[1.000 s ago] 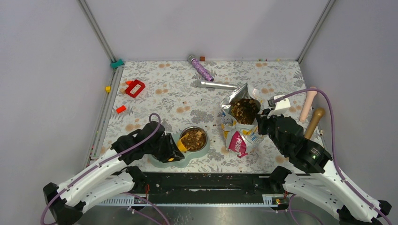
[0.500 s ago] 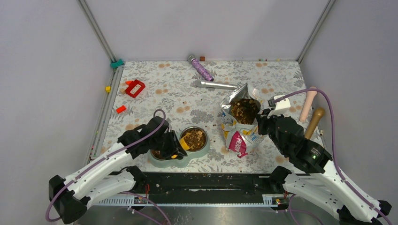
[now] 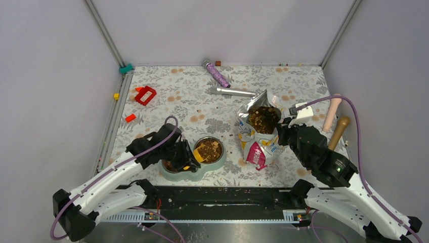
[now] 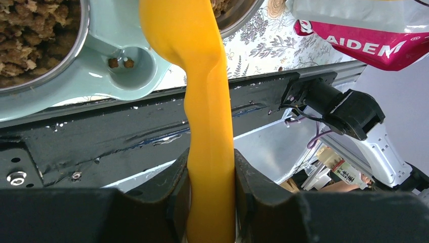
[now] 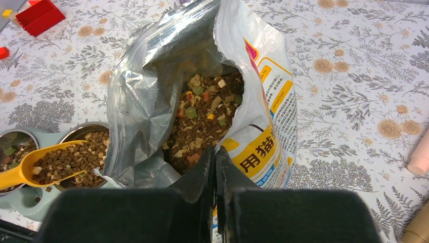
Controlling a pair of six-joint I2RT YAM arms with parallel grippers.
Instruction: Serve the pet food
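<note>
The pet food fills an open foil bag standing right of centre; it also shows in the right wrist view. My right gripper is shut on the bag's rim. My left gripper is shut on the handle of an orange scoop. The scoop holds kibble and sits at the left rim of the right steel bowl, which holds kibble. The pale green feeder has kibble in its left bowl too.
A purple tube and a silver tube lie at the back. A red block and small red piece lie at the left. A pink stick and wooden stick lie along the right edge.
My left arm has shifted only slightly over the feeder's left bowl, with the scoop staying by the right bowl. The right arm and bag have not moved.
</note>
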